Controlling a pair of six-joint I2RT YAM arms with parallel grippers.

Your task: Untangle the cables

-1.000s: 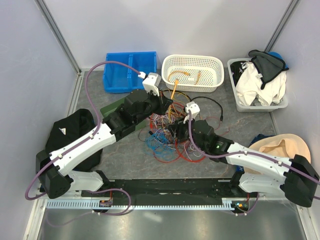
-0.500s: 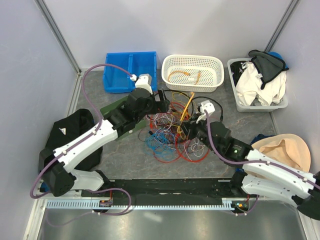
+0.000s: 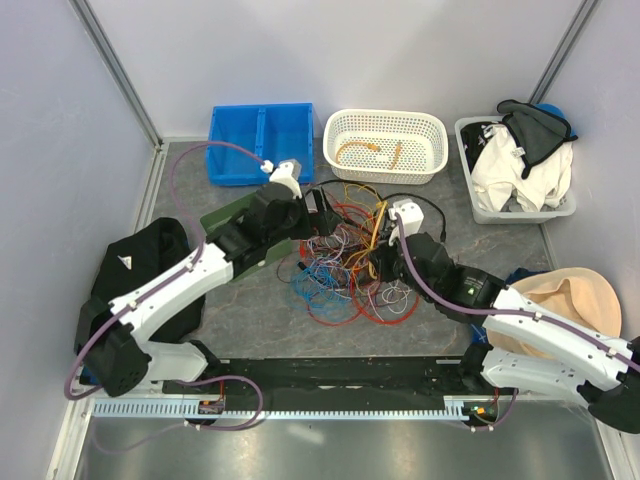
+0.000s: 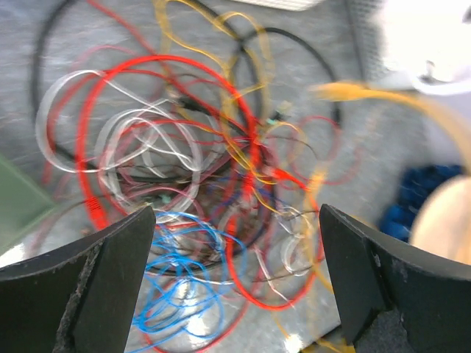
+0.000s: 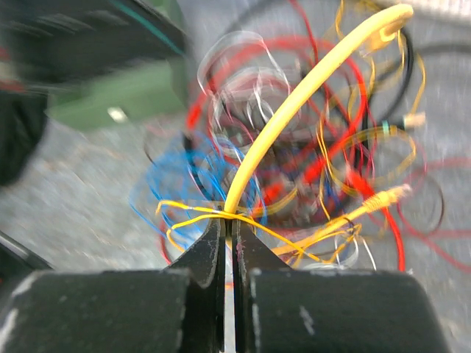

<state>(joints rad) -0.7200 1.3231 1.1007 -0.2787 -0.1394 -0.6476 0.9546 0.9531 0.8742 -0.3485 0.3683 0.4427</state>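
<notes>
- The right gripper [image 5: 228, 220] is pinched fully together on a thick, smooth yellow cable [image 5: 309, 81]. The cable arcs up and away from the fingertips toward its far end.
- A few thin yellow wire strands [image 5: 188, 215] cross right at the pinch. Whether they are clamped too or only lying against the fingers cannot be told.
- The left gripper [image 4: 235, 243] is spread wide, with nothing between its fingers.
- The tangled heap of thin red, blue, white, black and yellow cables [image 3: 345, 270] lies on the grey table [image 3: 250, 320] between the two hands. It sits directly beneath the left fingers, and just ahead of and below the right fingertips.
- Under the left hand, a large red wire loop [image 4: 165, 62] lies ahead of the fingers. A bunch of fine blue wire coils [image 4: 176, 257] sits close by the finger on the left of that view.
- The step in hand looks like drawing one cable, the yellow one, out of the knot.
- The next move probably calls for the left hand to drop and pin the heap while the right draws the yellow cable away, slowly.
- The crossing strands may drag the whole bundle along.
- The white perforated plastic basket [image 3: 438, 150] beyond the left hand may be where freed cables go.
</notes>
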